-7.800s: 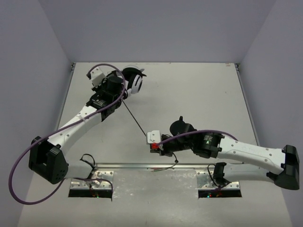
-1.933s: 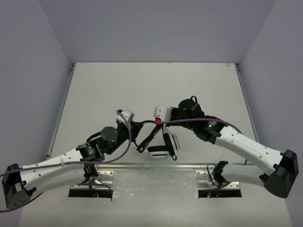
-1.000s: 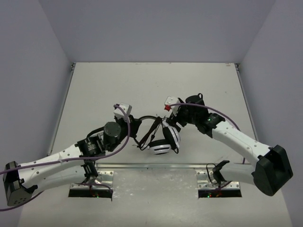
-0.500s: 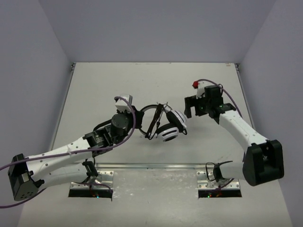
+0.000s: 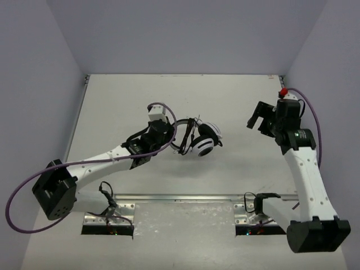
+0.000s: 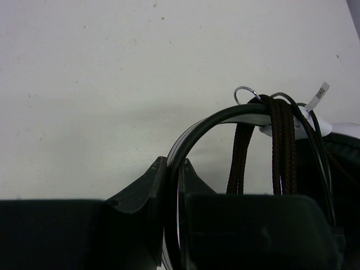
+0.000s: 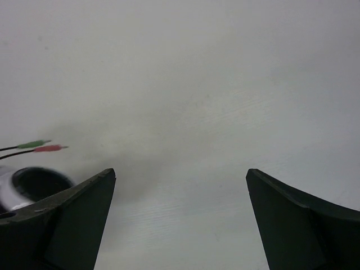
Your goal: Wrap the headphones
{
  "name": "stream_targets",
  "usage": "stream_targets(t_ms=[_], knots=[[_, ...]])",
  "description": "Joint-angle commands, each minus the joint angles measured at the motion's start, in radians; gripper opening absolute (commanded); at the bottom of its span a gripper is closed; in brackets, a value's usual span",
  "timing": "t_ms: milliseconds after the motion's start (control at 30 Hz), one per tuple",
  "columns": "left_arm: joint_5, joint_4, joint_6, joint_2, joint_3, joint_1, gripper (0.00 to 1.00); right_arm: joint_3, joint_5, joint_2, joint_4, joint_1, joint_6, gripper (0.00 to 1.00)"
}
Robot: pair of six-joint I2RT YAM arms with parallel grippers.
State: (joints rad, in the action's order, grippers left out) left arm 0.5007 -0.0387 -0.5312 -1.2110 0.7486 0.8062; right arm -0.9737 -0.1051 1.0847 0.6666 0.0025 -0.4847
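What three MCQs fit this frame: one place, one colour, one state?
1. Where is the right gripper?
A. near edge, centre
B. over the right side of the table, clear of the headphones
C. far-left corner

2. What colours are the plugs?
A. both black
B. blue, yellow
C. green, red

3. How is the left gripper?
A. shut on the headband
B. open, empty
C. shut, empty

B: the top view shows it well to the right of the headphones.
C: the right wrist view shows one green tip and one red.
A: its fingers pinch the headband in the left wrist view.
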Motion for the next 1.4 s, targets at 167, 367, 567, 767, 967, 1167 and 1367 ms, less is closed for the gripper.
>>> stream_targets(t_ms=[167,367,567,767,967,1167,1367], knots=[[-0.083,-0.294,0.019,-0.38,0.294,-0.062,0.0,-0.135,0.215,-0.301,0.155,0.002,-0.005,0.99],[-0.16,-0.348,0.005,-0.692,0.524,-0.085,0.0,-0.189,0.373,-0.39,0.261,0.001,0.034,0.99],[-0.243,-0.406,0.004,-0.971,0.782,-0.085,0.01,-0.077,0.377,-0.482,0.261,0.002,-0.002,0.99],[-0.263,-0.317,0.014,-1.257,1.199,-0.085,0.0,-0.054,0.409,-0.555,0.298,0.011,-0.002,0.99],[-0.265,-0.248,0.016,-1.487,1.526,-0.085,0.02,-0.01,0.479,-0.58,0.295,0.014,-0.017,0.99],[-0.254,-0.343,0.02,-1.565,1.627,-0.085,0.21,0.024,0.53,-0.585,0.269,0.017,-0.023,0.99],[-0.281,-0.392,-0.015,-1.635,1.695,-0.085,0.29,0.039,0.553,-0.591,0.251,0.024,-0.026,0.99]])
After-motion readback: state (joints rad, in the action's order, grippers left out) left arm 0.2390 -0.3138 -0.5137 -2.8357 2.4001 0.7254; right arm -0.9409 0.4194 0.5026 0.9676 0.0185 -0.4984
